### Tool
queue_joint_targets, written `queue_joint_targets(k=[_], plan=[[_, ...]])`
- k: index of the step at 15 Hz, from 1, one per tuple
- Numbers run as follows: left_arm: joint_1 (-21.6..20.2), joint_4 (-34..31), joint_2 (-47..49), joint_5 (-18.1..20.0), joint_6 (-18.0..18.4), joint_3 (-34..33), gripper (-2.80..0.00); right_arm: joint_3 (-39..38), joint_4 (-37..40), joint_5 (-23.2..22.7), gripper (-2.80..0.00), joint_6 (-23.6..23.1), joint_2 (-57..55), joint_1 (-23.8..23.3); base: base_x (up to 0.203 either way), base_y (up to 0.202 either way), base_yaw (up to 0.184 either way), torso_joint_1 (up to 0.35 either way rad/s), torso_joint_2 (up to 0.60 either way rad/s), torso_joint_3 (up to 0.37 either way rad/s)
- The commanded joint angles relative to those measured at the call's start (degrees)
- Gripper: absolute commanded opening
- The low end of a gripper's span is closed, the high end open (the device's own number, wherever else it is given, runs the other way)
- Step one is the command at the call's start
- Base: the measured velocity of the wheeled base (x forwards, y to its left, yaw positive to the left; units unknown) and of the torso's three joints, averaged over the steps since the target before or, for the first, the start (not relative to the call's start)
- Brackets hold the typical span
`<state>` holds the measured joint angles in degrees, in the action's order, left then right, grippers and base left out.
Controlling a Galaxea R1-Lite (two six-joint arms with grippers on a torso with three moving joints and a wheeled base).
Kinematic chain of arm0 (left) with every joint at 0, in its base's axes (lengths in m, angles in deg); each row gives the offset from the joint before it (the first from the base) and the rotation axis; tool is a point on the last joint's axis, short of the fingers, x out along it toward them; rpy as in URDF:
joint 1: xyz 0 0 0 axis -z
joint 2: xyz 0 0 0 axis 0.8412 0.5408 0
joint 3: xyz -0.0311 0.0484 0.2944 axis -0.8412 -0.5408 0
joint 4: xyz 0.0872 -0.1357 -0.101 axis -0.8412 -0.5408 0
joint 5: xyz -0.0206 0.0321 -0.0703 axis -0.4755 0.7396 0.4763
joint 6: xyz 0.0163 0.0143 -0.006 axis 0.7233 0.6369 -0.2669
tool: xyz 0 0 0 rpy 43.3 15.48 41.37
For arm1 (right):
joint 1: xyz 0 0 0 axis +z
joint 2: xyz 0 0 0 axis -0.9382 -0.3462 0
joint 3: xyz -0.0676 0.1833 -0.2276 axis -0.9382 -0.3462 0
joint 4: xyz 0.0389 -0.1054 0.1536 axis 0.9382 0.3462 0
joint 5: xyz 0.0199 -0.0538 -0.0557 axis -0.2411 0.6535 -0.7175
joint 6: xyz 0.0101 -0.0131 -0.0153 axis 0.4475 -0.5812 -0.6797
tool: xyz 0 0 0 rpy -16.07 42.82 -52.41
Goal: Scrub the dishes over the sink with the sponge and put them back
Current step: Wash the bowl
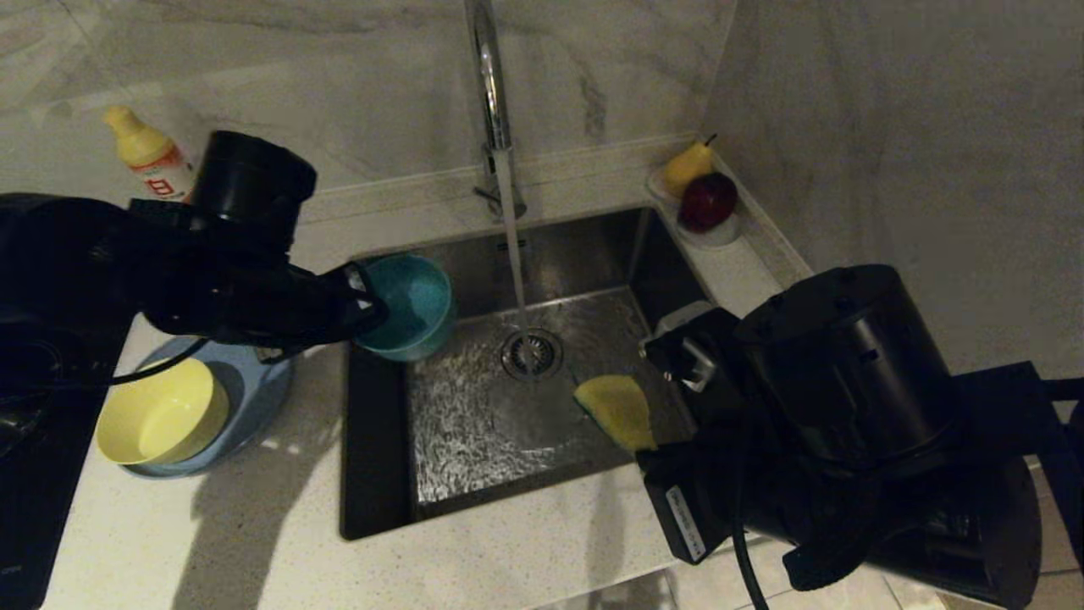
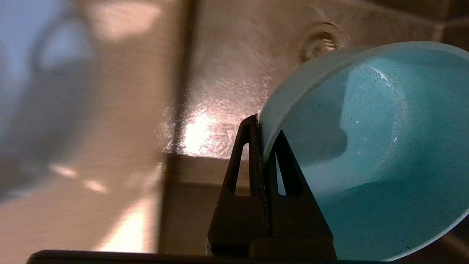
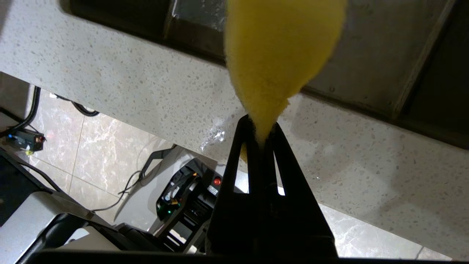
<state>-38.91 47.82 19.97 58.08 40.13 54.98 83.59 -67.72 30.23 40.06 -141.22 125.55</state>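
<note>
In the head view, the left gripper holds the teal bowl by its rim over the sink's left edge, while the right gripper carries the sponge above the near right of the basin; water runs from the tap. The yellow bowl sits on the blue plate on the bench, left. The left wrist view shows the jaws pinched on the bowl's rim. The right wrist view shows the jaws squeezed on the sponge's corner. Scrubbing seems barely begun; two dishes wait.

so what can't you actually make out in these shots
- Pale blue flat plate, head view: mostly covered by the yellow round bowl and the left arm.
- Yellow soap bottle, head view: label too small, lower part behind the arm.
- Right gripper: hidden behind its arm in the head view; the yellow sponge is cut off in the wrist view.
</note>
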Motion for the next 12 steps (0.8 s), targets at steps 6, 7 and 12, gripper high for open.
queue_joint_targets(k=[6, 7, 12], plan=[[5.08, 2.63, 13.06, -0.95, -7.59, 8.3, -2.8, -0.97, 0.06, -0.02, -2.8, 0.09, 1.85, -0.09, 0.0, 0.0, 0.0, 0.0, 0.0, 0.0], [5.56, 5.71, 14.17, -1.7, -8.13, 8.74, -2.8, -1.06, 0.06, -0.03, -2.8, 0.12, 1.96, -0.09, 0.0, 0.0, 0.0, 0.0, 0.0, 0.0], [6.68, 9.04, 17.57, -2.45, -8.68, 11.6, -2.8, -1.15, -0.03, -0.38, -2.8, -0.05, 2.4, -0.96, 0.0, 0.0, 0.0, 0.0, 0.0, 0.0]])
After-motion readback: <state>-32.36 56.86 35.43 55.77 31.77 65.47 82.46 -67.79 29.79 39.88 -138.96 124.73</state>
